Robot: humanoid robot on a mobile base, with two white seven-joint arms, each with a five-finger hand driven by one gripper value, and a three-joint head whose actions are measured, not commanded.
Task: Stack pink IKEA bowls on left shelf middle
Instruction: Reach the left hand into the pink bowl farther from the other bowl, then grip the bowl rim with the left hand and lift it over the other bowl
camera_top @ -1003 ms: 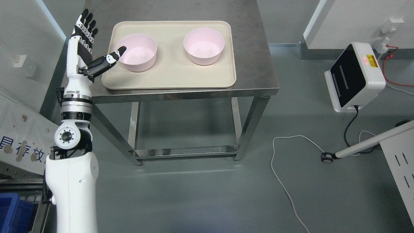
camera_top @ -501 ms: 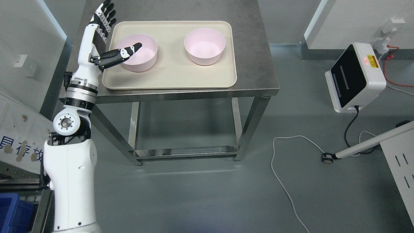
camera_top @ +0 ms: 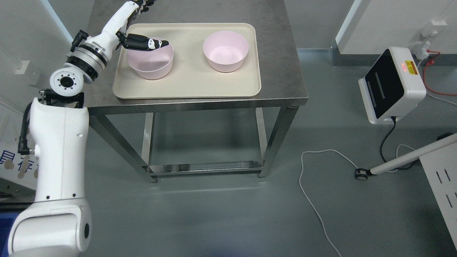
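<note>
Two pink bowls stand on a beige tray (camera_top: 185,85) on a steel table (camera_top: 282,53). The left bowl (camera_top: 151,66) sits near the tray's left end and the right bowl (camera_top: 225,51) near its far right. My left hand (camera_top: 142,25) reaches in from the left above the tray's far-left corner. Its black thumb (camera_top: 146,43) lies stretched across the left bowl's opening, just over the rim. The other fingers (camera_top: 142,3) point away and are cut off by the top edge. The hand is open and holds nothing. My right arm is out of sight.
A white box with a black panel (camera_top: 391,85) stands on the floor at the right, with cables (camera_top: 310,185) trailing from it. A white pole on a caster (camera_top: 403,160) and a perforated panel (camera_top: 442,185) are at the lower right. A grey-white wall panel (camera_top: 25,43) flanks the table's left side.
My left arm has swung up and forward, carrying the hand from beside the tray's left edge to its far-left corner. The thumb now lies across the left bowl's opening. The bowls have not moved.
</note>
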